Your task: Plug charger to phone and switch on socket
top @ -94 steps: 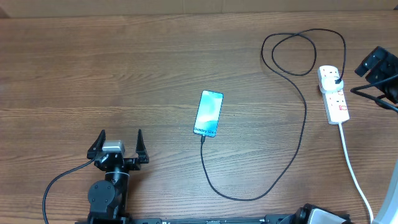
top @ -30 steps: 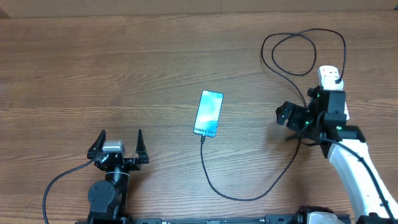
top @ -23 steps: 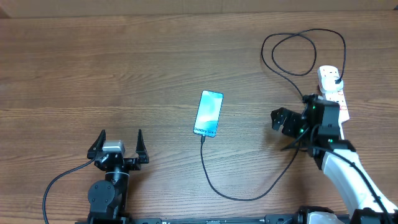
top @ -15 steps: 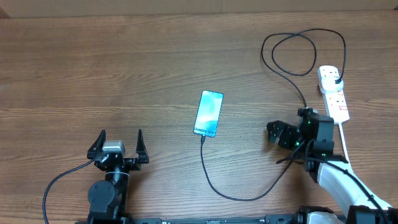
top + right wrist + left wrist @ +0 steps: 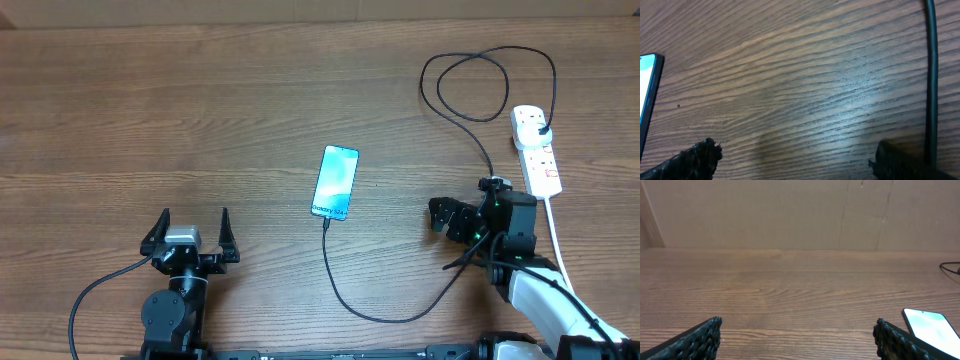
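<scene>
The phone (image 5: 336, 182) lies face up mid-table, its blue screen lit. The charger cable (image 5: 470, 255) runs from the phone's near end in a loop to the right and up to its white plug (image 5: 541, 128) in the white socket strip (image 5: 536, 151) at the far right. My right gripper (image 5: 441, 218) is open and empty, low over the table left of the cable, below the socket. In the right wrist view the cable (image 5: 930, 75) passes by the right finger and the phone's edge (image 5: 649, 95) shows at left. My left gripper (image 5: 194, 230) is open and empty at the front left.
The socket's thick white cord (image 5: 566, 270) runs down toward the front right edge beside my right arm. A cardboard wall (image 5: 800, 212) stands behind the table's far edge. The phone's corner (image 5: 932, 329) shows at the right of the left wrist view.
My right arm has come from the far right by the socket, down and left toward the front, and now sits low beside the cable. The left arm, phone and cable have not moved.
</scene>
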Robot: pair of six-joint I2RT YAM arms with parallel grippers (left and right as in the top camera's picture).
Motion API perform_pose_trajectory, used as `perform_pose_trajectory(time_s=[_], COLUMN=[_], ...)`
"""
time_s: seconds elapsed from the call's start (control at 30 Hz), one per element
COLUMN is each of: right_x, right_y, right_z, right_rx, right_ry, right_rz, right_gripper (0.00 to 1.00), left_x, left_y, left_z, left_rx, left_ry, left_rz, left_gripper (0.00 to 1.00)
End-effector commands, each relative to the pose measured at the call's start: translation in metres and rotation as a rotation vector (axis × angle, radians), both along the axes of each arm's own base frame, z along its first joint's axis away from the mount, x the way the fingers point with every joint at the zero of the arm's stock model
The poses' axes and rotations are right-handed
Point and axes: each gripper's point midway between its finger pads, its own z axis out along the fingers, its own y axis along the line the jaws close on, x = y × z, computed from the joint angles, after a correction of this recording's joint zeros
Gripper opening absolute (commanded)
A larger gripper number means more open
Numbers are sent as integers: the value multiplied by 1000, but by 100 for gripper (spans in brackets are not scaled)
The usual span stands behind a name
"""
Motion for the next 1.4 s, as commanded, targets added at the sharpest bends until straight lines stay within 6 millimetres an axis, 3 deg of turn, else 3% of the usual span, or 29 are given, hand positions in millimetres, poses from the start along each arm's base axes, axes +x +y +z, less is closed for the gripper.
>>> perform_pose_trajectory(time_s=[0.0,0.2,0.7,1.37], right_x=[-1,0,-35,-50], right_y=[2,2,10,11], right_z=[2,5,-11,1], right_rx=[4,3,17,15], right_ry=[-27,-50,-173,-172], right_rz=[8,8,33,34], right_gripper=[100,100,100,100], left_x=[0,0,0,0], left_y=[1,1,1,1], left_z=[1,1,1,1], left_rx=[22,22,21,21], left_ry=[-8,-8,-8,-8], left_rz=[-1,-1,-1,-1], left_gripper=[100,99,100,100])
